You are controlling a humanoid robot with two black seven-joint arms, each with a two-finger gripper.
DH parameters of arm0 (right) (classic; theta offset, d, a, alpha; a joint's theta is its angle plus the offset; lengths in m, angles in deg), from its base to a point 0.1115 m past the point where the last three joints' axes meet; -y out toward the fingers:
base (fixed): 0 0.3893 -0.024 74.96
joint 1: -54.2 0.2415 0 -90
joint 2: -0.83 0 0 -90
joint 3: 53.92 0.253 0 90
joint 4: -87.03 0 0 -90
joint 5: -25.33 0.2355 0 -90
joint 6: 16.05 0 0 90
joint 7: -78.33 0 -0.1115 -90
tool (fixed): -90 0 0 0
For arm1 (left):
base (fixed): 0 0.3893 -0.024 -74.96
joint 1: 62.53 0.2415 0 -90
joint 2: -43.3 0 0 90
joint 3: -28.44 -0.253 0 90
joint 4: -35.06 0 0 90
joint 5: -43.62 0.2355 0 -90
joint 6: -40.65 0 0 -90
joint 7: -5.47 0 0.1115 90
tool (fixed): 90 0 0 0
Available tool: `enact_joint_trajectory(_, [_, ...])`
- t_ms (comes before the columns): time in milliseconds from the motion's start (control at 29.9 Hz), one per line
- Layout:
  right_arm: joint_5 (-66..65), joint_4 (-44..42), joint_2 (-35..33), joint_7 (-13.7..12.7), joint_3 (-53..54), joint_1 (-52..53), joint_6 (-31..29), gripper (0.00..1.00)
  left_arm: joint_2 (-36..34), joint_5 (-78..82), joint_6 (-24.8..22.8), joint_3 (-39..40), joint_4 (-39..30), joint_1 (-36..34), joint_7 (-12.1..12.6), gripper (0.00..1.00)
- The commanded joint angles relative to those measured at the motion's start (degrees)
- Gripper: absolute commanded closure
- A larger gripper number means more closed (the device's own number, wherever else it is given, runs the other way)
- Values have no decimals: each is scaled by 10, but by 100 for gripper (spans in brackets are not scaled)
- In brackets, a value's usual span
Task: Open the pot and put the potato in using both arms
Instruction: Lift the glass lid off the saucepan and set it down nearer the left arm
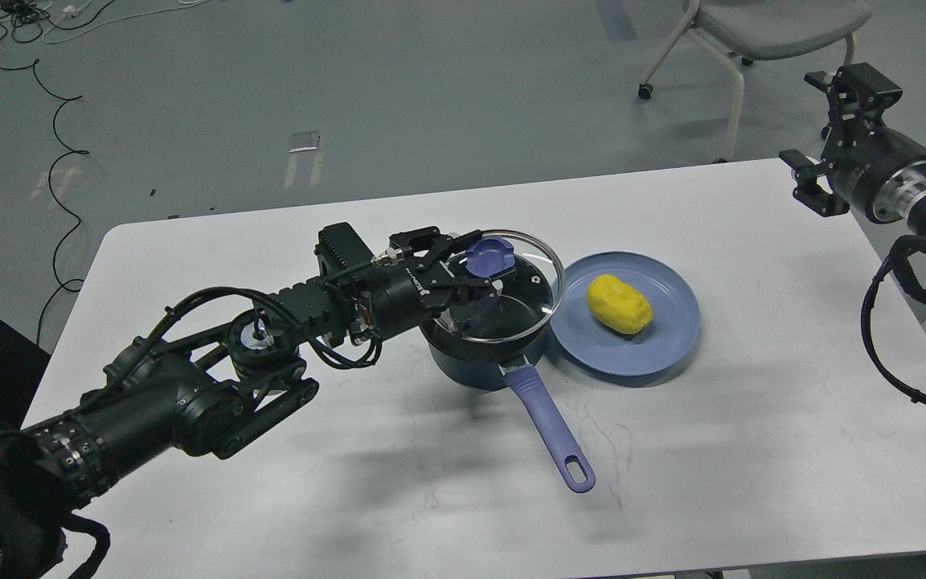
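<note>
Currently, the left gripper [471, 273] sits over the small dark navy saucepan [475, 362] at the centre of the white table [350, 498], its two black fingers closed around the periwinkle-blue knob [489, 256] of the round glass lid [539, 285]. That lid is tilted, its far edge raised above the pan's rim, its near edge low over the pan's black inside. The saucepan's long periwinkle-blue handle [547, 426] points toward the near edge of the table and ends in an oval hole.

Just right of the pan lies a shallow light-blue round plate [668, 338], its left rim touching or slightly tucked under the pan's side; which, cannot be told. The smooth bright yellow egg-shaped potato [619, 303] rests on this plate, left of its centre, clear of both grippers.

The right gripper [821, 133] hangs at the far right edge of the table, well apart from plate and pan, fingers spread and holding nothing.

Beyond the table, a grey chair [768, 24] stands on the grey floor.
</note>
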Motion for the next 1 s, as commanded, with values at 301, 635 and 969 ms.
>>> enact_joint_trajectory(301, [-2, 1, -2, 0, -2, 8, -1, 0, -113, -71, 15, -2, -1, -50, -8, 61])
enact_joint_trajectory(635, [-3, 1, -2, 1, -4, 7, -1, 0, -207, -72, 115, -15, 0, 71, -27, 61])
enact_joint_trajectory(969, [-3, 1, -1, 1, -20, 11, -1, 0, -222, -110, 132, -15, 14, 168, -43, 61])
